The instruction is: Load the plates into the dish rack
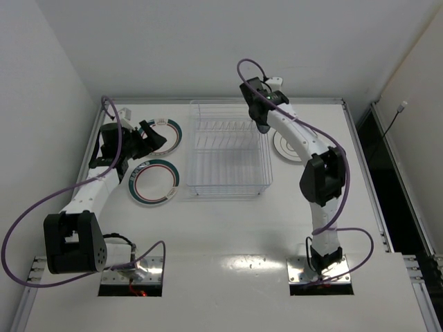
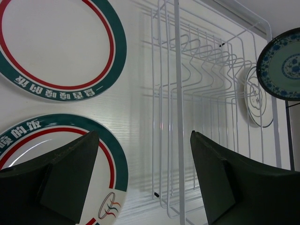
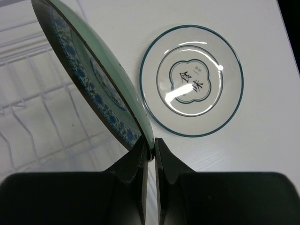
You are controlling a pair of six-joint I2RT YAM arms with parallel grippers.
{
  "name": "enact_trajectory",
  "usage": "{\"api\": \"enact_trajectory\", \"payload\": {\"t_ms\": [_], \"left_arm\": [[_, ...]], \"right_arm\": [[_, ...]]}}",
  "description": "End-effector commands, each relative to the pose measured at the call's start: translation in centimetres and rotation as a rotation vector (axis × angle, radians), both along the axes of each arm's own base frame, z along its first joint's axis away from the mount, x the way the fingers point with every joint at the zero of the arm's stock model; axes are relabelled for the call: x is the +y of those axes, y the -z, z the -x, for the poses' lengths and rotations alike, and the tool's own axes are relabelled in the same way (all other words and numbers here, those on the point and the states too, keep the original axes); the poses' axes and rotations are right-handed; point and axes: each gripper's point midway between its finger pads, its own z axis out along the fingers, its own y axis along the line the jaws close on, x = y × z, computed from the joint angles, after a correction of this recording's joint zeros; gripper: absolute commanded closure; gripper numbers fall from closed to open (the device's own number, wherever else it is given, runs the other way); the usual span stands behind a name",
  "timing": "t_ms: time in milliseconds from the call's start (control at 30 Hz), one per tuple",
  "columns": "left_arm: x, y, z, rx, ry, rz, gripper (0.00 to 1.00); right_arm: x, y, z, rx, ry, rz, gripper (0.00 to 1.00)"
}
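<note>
Two white plates with green-and-red rims lie flat left of the dish rack [image 1: 228,149], one farther back [image 1: 169,131] and one nearer [image 1: 156,183]. My left gripper [image 1: 156,137] hovers open over the farther one [image 2: 112,164], nothing between its fingers; the other plate [image 2: 56,42] lies beside it. My right gripper [image 3: 151,152] is shut on the rim of the small dark teal patterned plate [image 3: 93,75], holding it on edge above the rack's far right corner [image 2: 281,65]. The pale grey plate [image 3: 192,79] lies flat on the table right of the rack.
The rack's wire dividers [image 2: 201,93] run along its far half, with nothing in its slots. The right arm [image 1: 304,149] reaches over part of the grey plate [image 1: 285,146]. White walls close in the table at the back and left.
</note>
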Motion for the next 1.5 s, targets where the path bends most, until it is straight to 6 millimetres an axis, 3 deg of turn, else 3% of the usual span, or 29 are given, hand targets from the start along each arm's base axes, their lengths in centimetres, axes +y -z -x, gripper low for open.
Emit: {"api": "enact_trajectory", "payload": {"t_ms": [0,67,233,400,500,600,633,700,733,800,833,900,967,1000,1033,1067,1100,1133,1200,1233,1333,1367,1467], "left_arm": [[0.0,-1.8,-0.8,-0.051,0.008,-0.008,0.23],[0.0,-1.8,-0.8,-0.051,0.008,-0.008,0.23],[0.0,-1.8,-0.8,-0.051,0.008,-0.008,0.23],[0.0,-1.8,-0.8,-0.051,0.008,-0.008,0.23],[0.0,-1.8,-0.8,-0.051,0.008,-0.008,0.23],[0.0,-1.8,-0.8,-0.051,0.008,-0.008,0.23],[0.0,-1.8,-0.8,-0.051,0.008,-0.008,0.23],[0.0,-1.8,-0.8,-0.051,0.008,-0.008,0.23],[0.0,-1.6,-0.7,-0.042,0.008,-0.008,0.23],[0.0,-1.6,-0.7,-0.042,0.008,-0.008,0.23],[0.0,-1.6,-0.7,-0.042,0.008,-0.008,0.23],[0.0,-2.0,-0.9,-0.051,0.008,-0.008,0.23],[0.2,-2.0,-0.9,-0.051,-0.001,-0.012,0.23],[0.2,-2.0,-0.9,-0.051,-0.001,-0.012,0.23],[0.2,-2.0,-0.9,-0.051,-0.001,-0.012,0.23],[0.2,-2.0,-0.9,-0.051,-0.001,-0.012,0.23],[0.2,-2.0,-0.9,-0.051,-0.001,-0.012,0.23],[0.2,-2.0,-0.9,-0.051,-0.001,-0.012,0.23],[0.0,-2.0,-0.9,-0.051,0.008,-0.008,0.23],[0.0,-2.4,-0.8,-0.060,0.008,-0.009,0.23],[0.0,-2.4,-0.8,-0.060,0.008,-0.009,0.23],[0.0,-2.4,-0.8,-0.060,0.008,-0.009,0.23],[0.0,-2.4,-0.8,-0.060,0.008,-0.009,0.23]], "right_arm": [[2.1,0.6,-0.1,-0.014,-0.023,-0.018,1.00],[3.7,1.4,0.2,0.006,-0.059,-0.027,1.00],[5.6,3.9,0.8,0.059,-0.089,-0.034,1.00],[6.0,6.7,2.0,0.130,-0.093,-0.068,1.00],[6.4,7.2,2.2,0.143,-0.104,-0.088,1.00],[6.1,6.2,1.8,0.116,-0.098,-0.102,0.87],[6.0,5.3,1.8,0.107,-0.106,-0.102,0.78],[5.0,3.6,1.7,0.082,-0.092,-0.075,0.71],[4.4,1.8,1.7,0.053,-0.094,-0.083,0.65],[3.3,0.0,1.3,0.025,-0.127,-0.090,0.62],[2.7,-1.9,1.7,-0.014,-0.137,-0.118,0.59],[0.4,-4.1,1.9,-0.060,-0.116,-0.140,0.57],[-1.3,-4.4,2.7,-0.063,-0.119,-0.219,0.53],[-5.7,-6.3,2.2,-0.133,-0.057,-0.288,0.53],[-6.3,-3.8,3.0,-0.072,-0.083,-0.430,0.55],[-8.4,-3.0,3.2,-0.079,-0.057,-0.514,0.59],[-14.3,0.1,3.9,-0.097,0.063,-0.593,0.59],[-14.5,1.1,4.5,-0.098,0.041,-0.732,0.60],[-17.3,4.0,5.5,-0.117,0.125,-0.875,0.60],[-19.0,7.3,6.3,-0.100,0.170,-0.969,0.60],[-20.3,11.3,6.4,-0.036,0.206,-1.057,0.59],[-20.5,13.7,6.5,0.013,0.223,-1.077,0.59],[-20.7,15.3,5.4,0.055,0.217,-1.078,0.59]]}}
